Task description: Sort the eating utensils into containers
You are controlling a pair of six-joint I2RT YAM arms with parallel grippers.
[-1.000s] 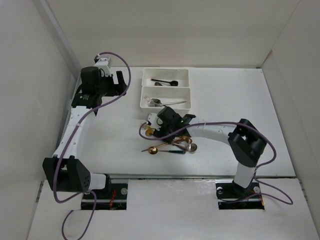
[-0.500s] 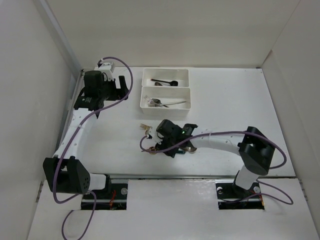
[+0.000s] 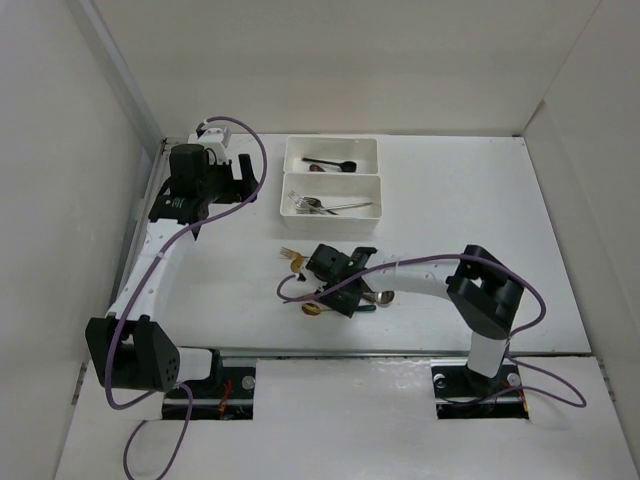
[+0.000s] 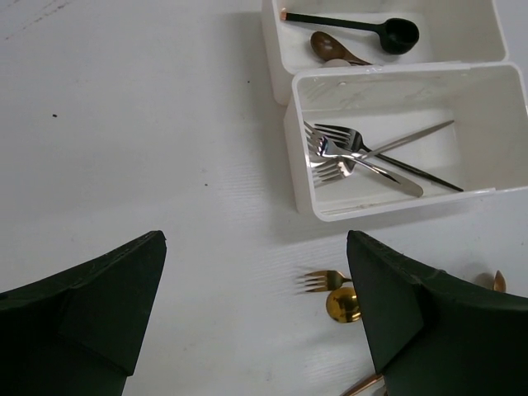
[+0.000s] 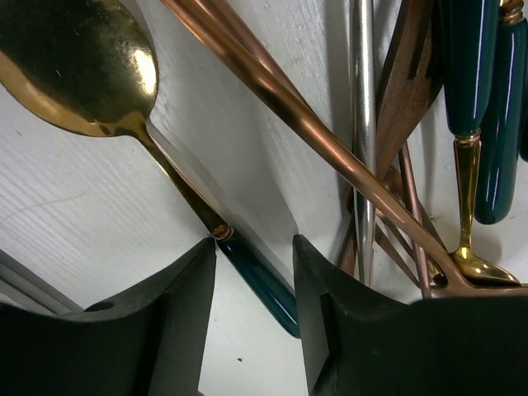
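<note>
The right jaws are set part-open astride the green handle of a spoon [image 5: 99,82] in the pile [image 3: 348,292] toward the front edge of the surface [image 3: 450,200]; the left jaws are wide open. Only that handle should be pinched, squarely

A plain white tabletop [image 3: 470,210] is boxed in by matte white walls along its left edge [image 3: 50,200], far edge [image 3: 340,60] and right edge [image 3: 600,160], with a pale rail [image 3: 350,353] along its near edge, under soft, even light.
</note>
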